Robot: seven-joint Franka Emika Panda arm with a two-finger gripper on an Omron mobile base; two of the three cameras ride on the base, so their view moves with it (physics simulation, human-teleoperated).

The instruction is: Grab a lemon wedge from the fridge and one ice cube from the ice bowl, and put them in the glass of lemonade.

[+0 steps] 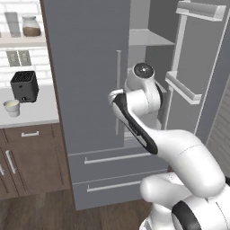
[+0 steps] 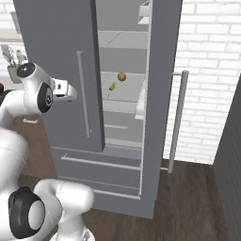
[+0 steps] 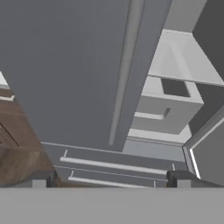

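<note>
**Hovering at the open fridge, jaws wide and empty**

Hanging in front of the fridge, the gripper has its two dark fingertips spread far apart at the bottom of the hand view, nothing between them. Gripper faces the closed left door and its long vertical bar handle; apart from both.

Arm rises from the base and bends toward the gap between the doors. In the right base view the wrist sits just left of the handle.

Right door swung open, door bins on its inner side. Grey shelves exposed inside. Two drawers below, closed.

On a middle shelf: a tiny yellow-green piece, the lemon wedge, and just beside it, up and right, a small orange-brown round thing. Well apart from the gripper.

Left of the fridge, a pale counter holds the glass of lemonade, a short pale cup, near a dark toaster. Above them, a shelf with a jar. Brown cabinets below the counter.
</note>
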